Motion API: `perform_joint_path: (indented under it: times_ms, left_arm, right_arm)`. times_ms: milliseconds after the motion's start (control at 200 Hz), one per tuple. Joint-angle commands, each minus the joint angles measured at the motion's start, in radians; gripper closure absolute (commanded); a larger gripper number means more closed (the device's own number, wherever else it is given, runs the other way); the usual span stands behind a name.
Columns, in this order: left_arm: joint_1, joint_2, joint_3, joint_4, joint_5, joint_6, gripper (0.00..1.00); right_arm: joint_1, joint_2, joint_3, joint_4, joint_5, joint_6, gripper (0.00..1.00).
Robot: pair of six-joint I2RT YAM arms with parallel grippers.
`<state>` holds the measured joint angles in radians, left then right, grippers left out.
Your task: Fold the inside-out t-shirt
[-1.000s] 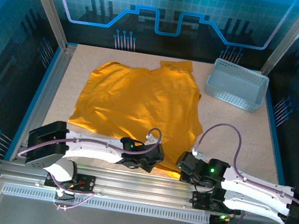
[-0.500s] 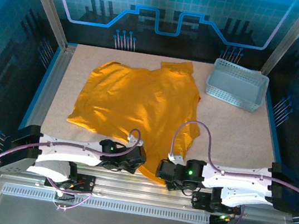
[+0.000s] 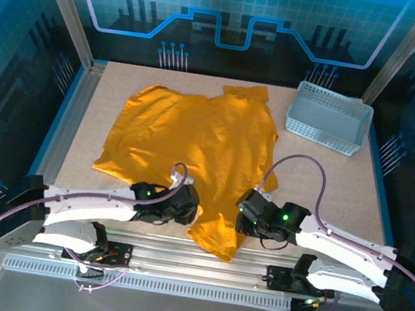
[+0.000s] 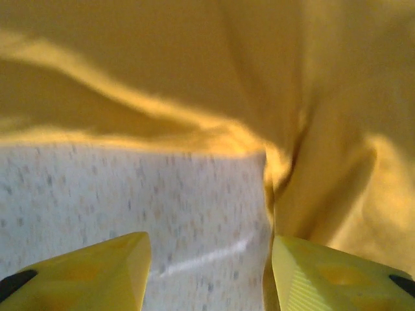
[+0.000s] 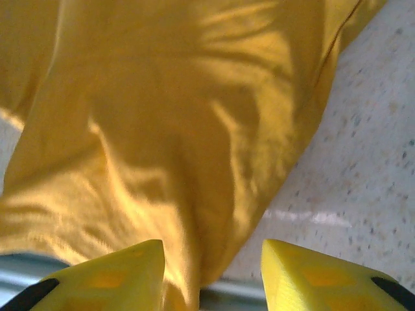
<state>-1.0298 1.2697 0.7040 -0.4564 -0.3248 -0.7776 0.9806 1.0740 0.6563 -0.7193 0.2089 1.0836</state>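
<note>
The table [image 3: 327,189] carries the inside-out t-shirt [image 3: 194,138], spread and rumpled from the far middle to the near edge, where a tongue of sleeve overhangs. No fold looks made, so nearly all the folding is left. The perforated basket [image 3: 328,119] sits far right. The left gripper [image 3: 182,203] and right gripper [image 3: 246,208] flank the tongue. The wrist views add that both claws are parted and empty, the left over bare table, the right over cloth.
</note>
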Motion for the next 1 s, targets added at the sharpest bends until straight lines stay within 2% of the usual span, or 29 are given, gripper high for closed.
perform_joint_path:
  times_ms: [0, 230, 335, 465, 590, 725, 885, 995]
  left_arm:
    - [0.096, 0.077, 0.051, 0.084, 0.011, 0.055, 0.47]
    - [0.241, 0.217, 0.049, 0.170, 0.115, 0.086, 0.45]
    - [0.271, 0.267, 0.042, 0.164, 0.130, 0.075, 0.44]
    - [0.308, 0.306, 0.007, 0.161, 0.154, 0.051, 0.43]
    - [0.351, 0.279, -0.049, 0.181, 0.175, 0.036, 0.43]
    - [0.352, 0.207, -0.059, 0.186, 0.197, 0.077, 0.42]
    - [0.351, 0.056, 0.005, 0.097, 0.161, 0.137, 0.38]
    - [0.414, 0.022, 0.056, 0.097, 0.170, 0.186, 0.34]
  right_arm:
    - [-0.058, 0.056, -0.011, 0.108, -0.052, -0.071, 0.56]
    - [-0.106, 0.207, -0.042, 0.222, -0.091, -0.076, 0.57]
    - [-0.139, 0.263, -0.060, 0.204, -0.076, -0.061, 0.57]
    - [-0.228, 0.279, -0.084, 0.155, -0.055, -0.069, 0.57]
    - [-0.318, 0.242, -0.091, 0.097, -0.009, -0.118, 0.57]
    - [-0.398, 0.165, -0.084, 0.093, -0.009, -0.206, 0.56]
    - [-0.396, 0.081, 0.017, 0.029, -0.036, -0.263, 0.54]
    - [-0.395, 0.081, 0.076, 0.082, -0.077, -0.283, 0.51]
